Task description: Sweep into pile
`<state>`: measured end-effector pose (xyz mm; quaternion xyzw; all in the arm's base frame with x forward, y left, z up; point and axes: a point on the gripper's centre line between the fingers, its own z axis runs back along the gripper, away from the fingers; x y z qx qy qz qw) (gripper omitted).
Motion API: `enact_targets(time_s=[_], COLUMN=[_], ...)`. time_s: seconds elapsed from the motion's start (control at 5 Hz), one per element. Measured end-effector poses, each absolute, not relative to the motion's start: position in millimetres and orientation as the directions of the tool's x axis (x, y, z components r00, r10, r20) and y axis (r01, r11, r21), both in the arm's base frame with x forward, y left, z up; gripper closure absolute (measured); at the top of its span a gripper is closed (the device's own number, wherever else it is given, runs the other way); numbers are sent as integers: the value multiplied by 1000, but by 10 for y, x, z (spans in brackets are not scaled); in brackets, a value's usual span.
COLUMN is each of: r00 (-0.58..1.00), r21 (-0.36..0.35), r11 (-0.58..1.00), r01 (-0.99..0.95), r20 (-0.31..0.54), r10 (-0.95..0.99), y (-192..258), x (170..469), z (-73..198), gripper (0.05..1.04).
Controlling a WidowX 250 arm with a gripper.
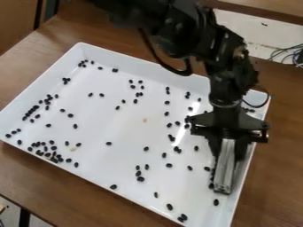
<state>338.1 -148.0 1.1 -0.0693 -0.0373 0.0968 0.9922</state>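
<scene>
Pale floor (263,34) behind, loose wires (289,54) lying on it at the right. Brown wood table (35,175), smooth, grain visible. Big white tray (148,65) set on it at an angle: shallow, raised walls, slick-looking with some glare. Risk: if the tool leans on a wall, the whole tray could slide on the wood.

Black arm (183,31) comes in from the top, over the far wall. Its slack cable (169,68) loops low on the way, could catch the rim on a wide stroke.

Gripper (225,164) is pointing down near the right wall, fingers closed in on both sides of a shiny grey bar (223,173). Looks like a firm hold, no gap that I can see. I'd take the bar for the sweeper. Could twist in the grip if it jams on the wall. Too high and it rides over stuff; too low, it scrapes or skips.

Black beans (109,143) all over the tray, thickest at the lower left, strays along the edges. No single pile. They look small and roundish, so a fast push would likely scatter them; corner ones may get missed. Couple touch or nearly touch the bar's left side. Smallest: two tan specks (145,120) on the tray.
</scene>
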Motion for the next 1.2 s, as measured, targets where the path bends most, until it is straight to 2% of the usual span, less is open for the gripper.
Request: enact_targets(time_s=[0.2, 0.4, 0.8, 1.0, 1.2], r00=[951, 883, 791, 797, 820], r21=[-62, 31, 127, 153, 123], r11=[956, 888, 781, 782, 811], r01=[-286, -458, -612, -604, -572], r20=[106, 125, 132, 119, 116], r10=[291, 451, 598, 592, 561], y=[-1071, -404, 619, 1112, 1404], x=[3426, 3310, 2949, 2813, 2802], z=[6, 9, 47, 72, 135], gripper=[731, 731, 731, 731, 731])
